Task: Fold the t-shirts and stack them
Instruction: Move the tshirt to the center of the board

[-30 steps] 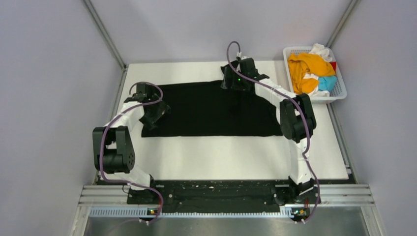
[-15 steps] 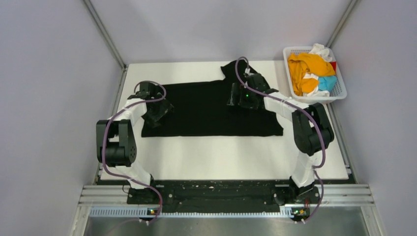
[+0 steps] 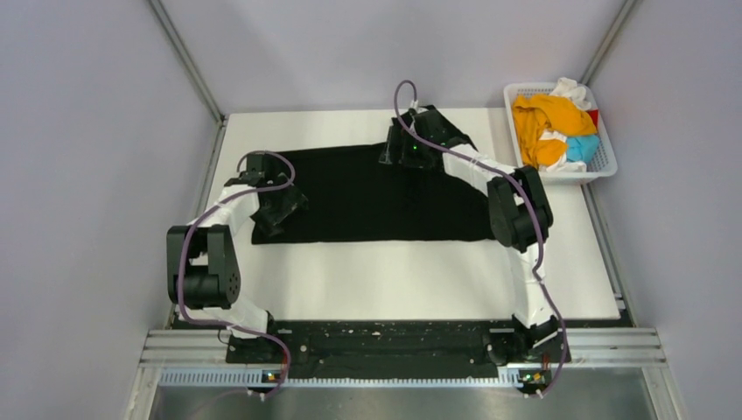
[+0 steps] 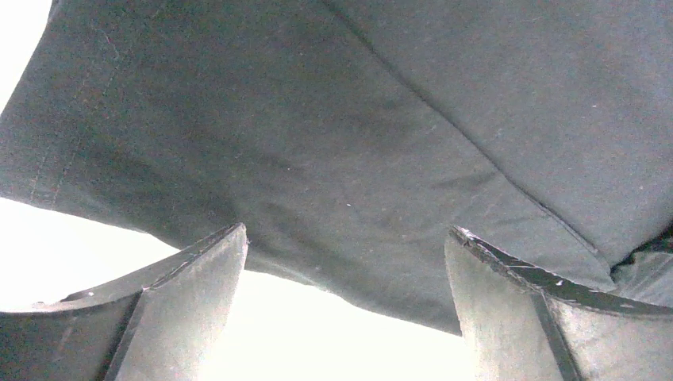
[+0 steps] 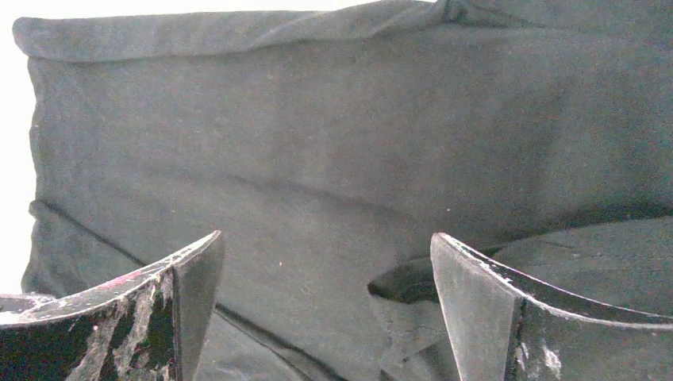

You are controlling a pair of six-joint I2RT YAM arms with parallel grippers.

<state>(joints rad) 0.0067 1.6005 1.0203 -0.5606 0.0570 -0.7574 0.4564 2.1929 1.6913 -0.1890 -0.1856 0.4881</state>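
White table [image 3: 394, 280], black t-shirt [image 3: 367, 197] part-folded. Both jaws wide open, empty; a shallow pinch may lift only one layer.

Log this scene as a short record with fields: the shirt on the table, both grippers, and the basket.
black t-shirt: lying spread out across the white table
left gripper: open, at the shirt's near left corner
right gripper: open, over the shirt's far edge
basket: white lattice, at the table's far right corner
basket contents: orange t-shirt, white t-shirt, light blue t-shirt, crumpled together
stack: none yet
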